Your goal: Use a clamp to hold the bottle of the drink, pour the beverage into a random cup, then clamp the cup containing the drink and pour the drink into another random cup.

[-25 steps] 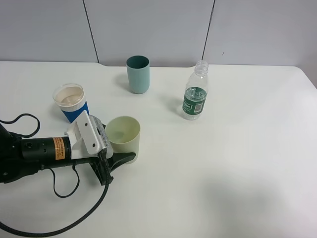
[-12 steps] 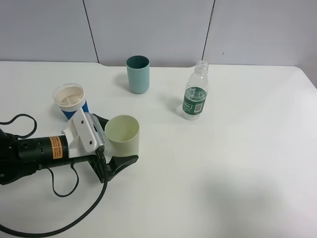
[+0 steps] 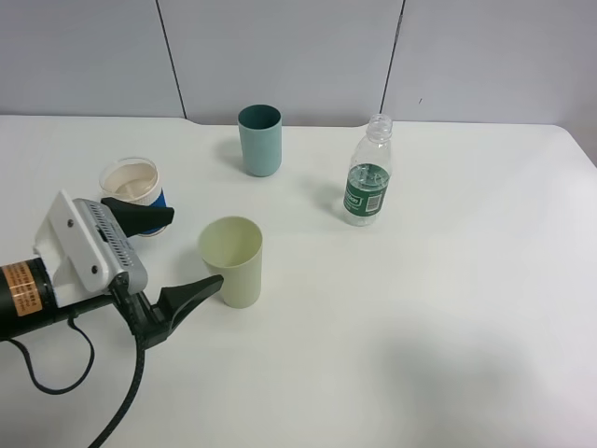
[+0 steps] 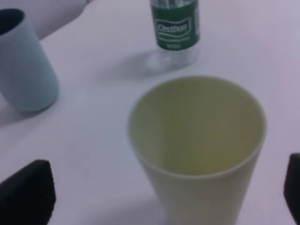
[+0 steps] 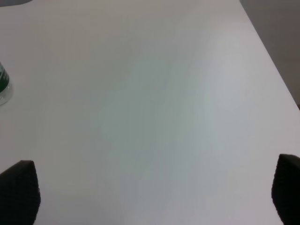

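A pale green cup (image 3: 231, 261) stands upright on the white table (image 3: 420, 308); in the left wrist view (image 4: 197, 140) its inside looks empty. My left gripper (image 3: 194, 248) is open just left of it, with the jaws apart and not touching the cup; it also shows in the left wrist view (image 4: 159, 192). A clear bottle with a green label (image 3: 367, 177) stands uncapped at the back right, also in the left wrist view (image 4: 176, 28). A teal cup (image 3: 259, 140) stands at the back, also in the left wrist view (image 4: 23, 61). My right gripper (image 5: 152, 190) is open over bare table.
A white cup with a blue sleeve (image 3: 132, 187) stands at the left, right behind my left gripper's far finger (image 3: 140, 217). A black cable (image 3: 112, 420) trails from the left arm along the front left. A sliver of the bottle (image 5: 3, 89) shows in the right wrist view.
My left gripper has opened, let go of the pale green cup and drawn back to the left. The cup stays standing on the table.
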Action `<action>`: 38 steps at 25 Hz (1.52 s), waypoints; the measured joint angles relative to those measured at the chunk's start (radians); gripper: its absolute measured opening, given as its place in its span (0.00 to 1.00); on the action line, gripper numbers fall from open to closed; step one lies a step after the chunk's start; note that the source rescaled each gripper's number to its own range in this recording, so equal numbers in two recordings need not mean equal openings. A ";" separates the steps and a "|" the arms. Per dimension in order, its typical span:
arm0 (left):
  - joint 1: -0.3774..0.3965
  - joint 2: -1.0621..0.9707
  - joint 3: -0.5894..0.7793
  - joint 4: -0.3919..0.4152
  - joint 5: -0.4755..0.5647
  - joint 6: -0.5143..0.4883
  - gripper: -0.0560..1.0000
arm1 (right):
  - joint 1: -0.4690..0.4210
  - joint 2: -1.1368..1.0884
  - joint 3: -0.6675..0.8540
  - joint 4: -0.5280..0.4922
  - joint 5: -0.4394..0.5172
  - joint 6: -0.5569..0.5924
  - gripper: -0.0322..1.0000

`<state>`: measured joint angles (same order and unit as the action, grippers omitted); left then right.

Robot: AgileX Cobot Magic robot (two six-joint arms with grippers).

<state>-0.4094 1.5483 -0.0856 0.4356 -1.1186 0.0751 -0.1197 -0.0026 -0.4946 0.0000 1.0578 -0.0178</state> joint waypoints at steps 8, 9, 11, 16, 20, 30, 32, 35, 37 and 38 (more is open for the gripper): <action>0.000 -0.343 -0.021 -0.135 0.313 -0.060 0.98 | 0.000 0.000 0.000 0.000 0.000 0.000 1.00; 0.000 -0.389 -0.034 -0.155 0.369 -0.067 0.98 | 0.000 0.000 0.000 0.000 0.000 0.000 1.00; 0.000 -0.473 -0.080 -0.188 0.498 -0.075 0.98 | 0.000 0.000 0.000 0.000 0.000 0.000 1.00; 0.000 -0.670 -0.260 -0.228 0.932 -0.075 0.98 | 0.000 0.000 0.000 0.000 0.000 0.000 1.00; 0.000 -0.776 -0.447 -0.226 1.316 -0.083 0.98 | 0.000 0.000 0.000 0.000 0.000 0.000 1.00; 0.000 -0.980 -0.635 -0.141 1.870 -0.189 0.98 | 0.000 0.000 0.000 0.000 0.000 0.000 1.00; 0.000 -1.034 -0.635 -0.112 1.921 -0.235 0.98 | 0.000 0.000 0.000 0.000 0.000 0.000 1.00; 0.000 -1.102 -0.635 -0.095 1.982 -0.276 0.98 | 0.000 0.000 0.000 0.000 0.000 0.000 1.00; 0.008 -1.138 -0.635 -0.094 2.011 -0.291 0.98 | 0.000 0.000 0.000 0.000 0.000 0.000 1.00; 0.023 -1.155 -0.635 -0.094 2.025 -0.295 0.98 | 0.000 0.000 0.000 0.000 0.000 0.000 1.00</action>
<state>-0.3869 0.3934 -0.7209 0.3413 0.9064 -0.2203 -0.1197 -0.0026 -0.4946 0.0000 1.0578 -0.0178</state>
